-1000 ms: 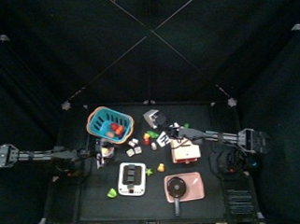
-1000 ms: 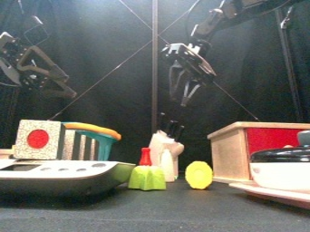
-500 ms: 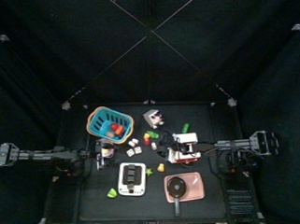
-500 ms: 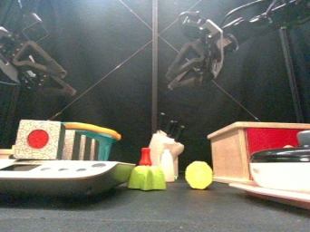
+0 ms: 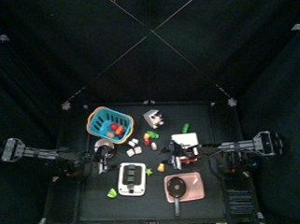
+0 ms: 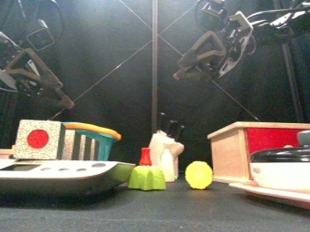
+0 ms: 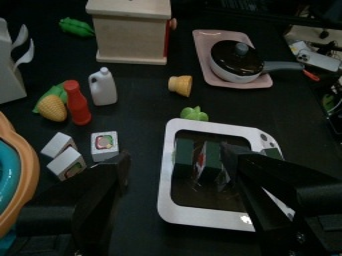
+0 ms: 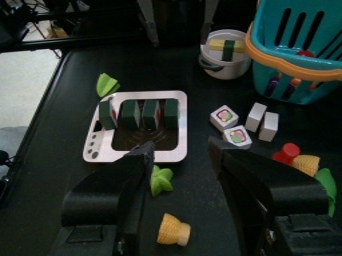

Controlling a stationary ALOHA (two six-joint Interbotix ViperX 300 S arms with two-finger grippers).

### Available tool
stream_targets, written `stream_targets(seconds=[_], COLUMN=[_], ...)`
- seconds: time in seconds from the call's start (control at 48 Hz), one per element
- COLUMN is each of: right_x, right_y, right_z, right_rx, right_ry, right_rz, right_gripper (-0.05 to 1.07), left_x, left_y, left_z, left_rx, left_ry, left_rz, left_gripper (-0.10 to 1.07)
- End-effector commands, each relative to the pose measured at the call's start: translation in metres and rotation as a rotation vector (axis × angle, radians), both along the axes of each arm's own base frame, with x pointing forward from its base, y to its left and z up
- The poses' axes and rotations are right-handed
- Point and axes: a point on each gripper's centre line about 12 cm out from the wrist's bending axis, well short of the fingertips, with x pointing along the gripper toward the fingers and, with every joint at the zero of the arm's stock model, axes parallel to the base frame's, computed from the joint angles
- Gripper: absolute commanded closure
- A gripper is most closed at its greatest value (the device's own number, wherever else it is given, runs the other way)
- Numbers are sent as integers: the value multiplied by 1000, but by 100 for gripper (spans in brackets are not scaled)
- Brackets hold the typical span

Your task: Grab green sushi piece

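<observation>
1. Hanging above the counter (image 5: 87, 196), my left jaws are spread wide and released, with nothing between them.
2. My right jaws are released too (a shade narrower than the left), and they are empty.
3. From the front, my left arm (image 6: 31, 77) and right arm (image 6: 208, 56) are both high, well clear of everything standing below.
4. The green sushi piece (image 8: 144, 113) stands in a row with its neighbours inside the white tray (image 8: 96, 135), near the counter's front left.
5. My left wrist camera looks down at a slant on that tray, with the sushi between my spread jaws but well below them.
6. A loose green toy (image 8: 162, 178) lies just beside the tray, and a yellow piece (image 8: 170, 230) sits near it.
7. The teal basket (image 8: 301, 50) is at the back left (past the tray), the wooden box (image 7: 130, 28) is toward the right, and the pan (image 7: 238, 58) is at the front right.
</observation>
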Motion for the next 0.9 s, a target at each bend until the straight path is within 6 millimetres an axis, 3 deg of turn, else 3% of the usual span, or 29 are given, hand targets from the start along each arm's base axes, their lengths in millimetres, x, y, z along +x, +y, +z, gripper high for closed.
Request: stream_targets(seconds=[0.0, 0.229, 0.521, 0.875], right_x=[-6, -20, -21, -19], right_y=[-1, -21, -22, -17], right_z=[22, 3, 1, -2], right_rx=[21, 49, 57, 53], right_ry=[-68, -37, -39, -27], right_rz=[-15, -85, -87, -69], right_gripper=[19, 19, 19, 19], left_x=[7, 8, 15, 43], left_y=[0, -1, -6, -9], left_z=[11, 11, 11, -12], left_rx=[-13, -65, -57, -18], left_ry=[-33, -30, -17, 107], left_rz=[9, 30, 7, -9], left_gripper=[-5, -5, -5, -5])
